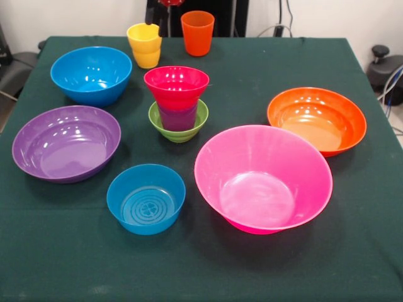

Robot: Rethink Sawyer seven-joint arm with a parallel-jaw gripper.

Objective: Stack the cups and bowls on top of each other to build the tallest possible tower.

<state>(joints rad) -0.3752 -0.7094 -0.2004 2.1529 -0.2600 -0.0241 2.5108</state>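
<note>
A pile stands mid-table: a small green bowl [181, 129] holds a purple cup [178, 116], and a small red bowl [176, 85] sits on that cup. A yellow cup [145, 44] and an orange cup [197, 32] stand apart near the far edge. A mid-sized blue bowl [91, 74] is at the far left, a purple bowl [66, 142] at the left, a small blue bowl [146, 197] near the front, a large pink bowl [262, 178] at the front right, and an orange bowl [317, 119] at the right. The gripper is partly in view by the yellow cup; the robot's pedestal [196, 9] shows.
The table has a dark green cloth [63, 251]. Cables [391, 82] and dark equipment hang off the right edge.
</note>
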